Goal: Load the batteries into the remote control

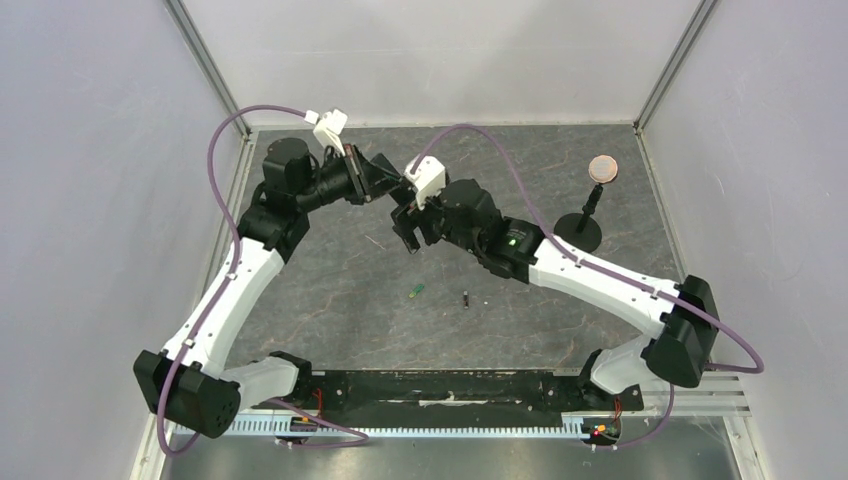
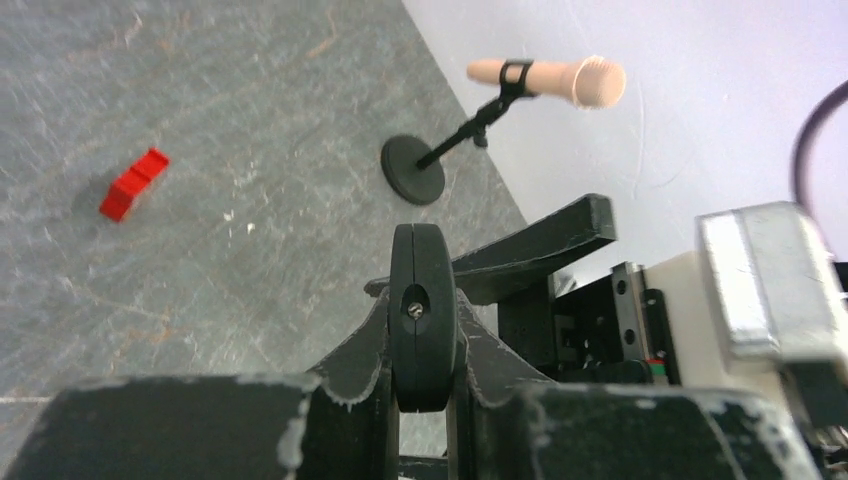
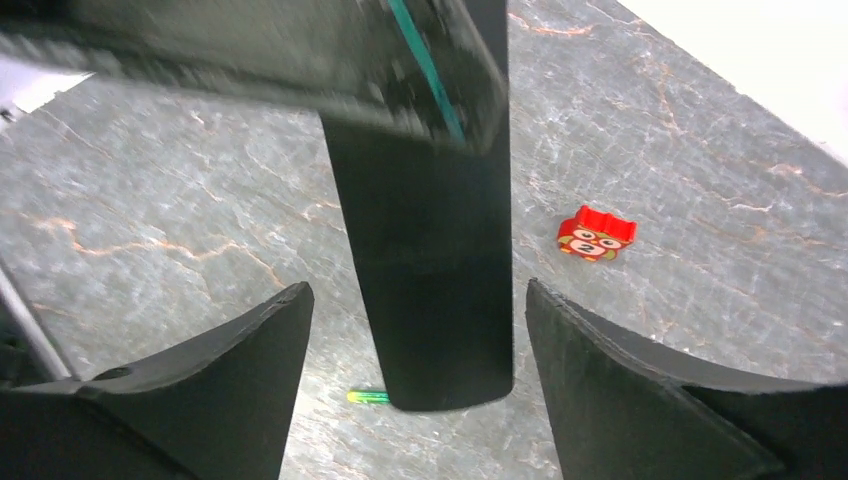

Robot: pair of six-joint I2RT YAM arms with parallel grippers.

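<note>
My left gripper (image 1: 383,183) is shut on the remote control (image 2: 421,320), a slim black bar seen end-on between its fingers in the left wrist view. In the right wrist view the remote (image 3: 430,250) hangs down between the two spread fingers of my right gripper (image 3: 415,300), with a gap on each side. The right gripper (image 1: 408,230) is open and sits just right of the left one, above the table's far middle. The green battery (image 1: 416,292) and the dark battery (image 1: 467,298) lie apart on the table nearer the bases. The green one also shows under the remote's tip (image 3: 367,397).
A black round-based stand with a tan disc (image 1: 592,205) stands at the far right, also in the left wrist view (image 2: 414,168). A small red-and-white box (image 3: 595,232) lies on the grey table, also in the left wrist view (image 2: 133,184). Pale walls enclose the table.
</note>
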